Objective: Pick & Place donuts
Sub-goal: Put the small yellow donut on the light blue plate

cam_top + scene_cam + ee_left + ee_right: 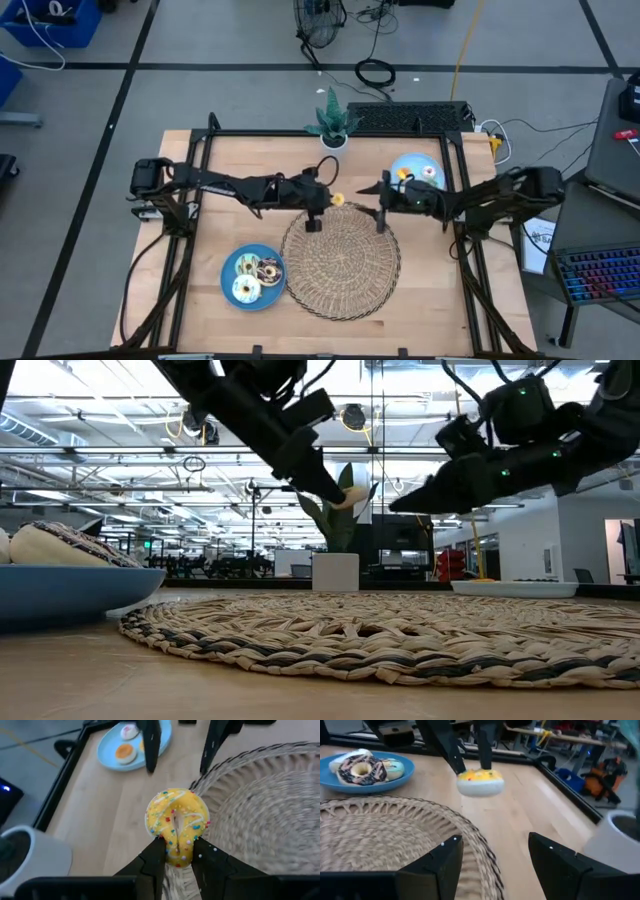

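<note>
Above the mat's (pixel 341 258) far rim, toward the plant pot (pixel 333 139), the left tool (pixel 334 202) holds a yellow donut (pixel 177 822) pinched narrowly across its ring, clear of the desk (pixel 430 300). The right tool (pixel 381 216) hangs just beside it across that same rim, fingers part open and empty, pointing at the donut, which lies straight ahead of it. A handover or a drop would turn on this facing gap; the left arm alone has contact. The donut is a small soft-looking ring, yellow icing with coloured sprinkles over a pale base, squeezed slightly oval. The mat is coarse woven wicker with an openwork border. The near plate (pixel 229 278), beside the mat, carries several donuts; the far plate (pixel 424 163), beyond the right tool, shows three more.
</note>
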Robot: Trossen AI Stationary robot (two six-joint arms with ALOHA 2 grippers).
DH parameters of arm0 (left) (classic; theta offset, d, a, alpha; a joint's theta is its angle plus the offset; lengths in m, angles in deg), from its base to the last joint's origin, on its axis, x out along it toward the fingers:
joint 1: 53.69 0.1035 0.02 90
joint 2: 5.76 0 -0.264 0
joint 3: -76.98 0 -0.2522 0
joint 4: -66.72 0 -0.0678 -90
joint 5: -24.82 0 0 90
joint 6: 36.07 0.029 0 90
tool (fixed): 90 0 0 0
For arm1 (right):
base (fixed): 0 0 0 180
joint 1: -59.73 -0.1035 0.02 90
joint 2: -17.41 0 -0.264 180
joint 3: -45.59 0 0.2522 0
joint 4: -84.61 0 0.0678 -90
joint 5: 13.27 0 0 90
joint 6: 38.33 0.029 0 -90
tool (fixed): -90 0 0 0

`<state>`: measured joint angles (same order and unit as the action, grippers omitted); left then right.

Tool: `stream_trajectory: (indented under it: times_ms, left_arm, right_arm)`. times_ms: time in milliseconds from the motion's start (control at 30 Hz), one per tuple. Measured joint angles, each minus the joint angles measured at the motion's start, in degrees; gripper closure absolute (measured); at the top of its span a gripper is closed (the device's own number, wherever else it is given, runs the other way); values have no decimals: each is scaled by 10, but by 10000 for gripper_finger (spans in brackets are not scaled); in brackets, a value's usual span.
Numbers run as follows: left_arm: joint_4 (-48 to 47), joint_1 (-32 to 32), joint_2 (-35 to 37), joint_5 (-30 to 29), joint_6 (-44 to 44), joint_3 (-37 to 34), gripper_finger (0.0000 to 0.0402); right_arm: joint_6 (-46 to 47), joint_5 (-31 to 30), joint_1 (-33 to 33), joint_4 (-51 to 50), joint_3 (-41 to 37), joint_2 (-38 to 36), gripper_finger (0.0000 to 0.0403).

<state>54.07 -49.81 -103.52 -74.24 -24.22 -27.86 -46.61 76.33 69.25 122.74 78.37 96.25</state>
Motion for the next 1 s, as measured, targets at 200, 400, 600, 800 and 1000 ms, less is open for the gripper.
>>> stream_trajectory:
  times_ms: [200,400,600,800,1000]
  left_arm:
    - [-6,-10,0,0,13,1,309]
    - [-14,-15,-1,0,10,1,309]
    - [-14,-18,-1,0,9,1,309]
    - [-14,-17,-1,0,10,1,309]
    - [-14,-17,-1,0,11,1,309]
  right_arm:
    - [-21,-11,-32,11,44,49,190]
    - [-20,-11,-40,11,90,83,190]
    - [-15,-10,-40,10,107,94,190]
    - [-14,-9,-40,0,107,94,190]
    - [-14,-10,-40,-23,107,94,190]
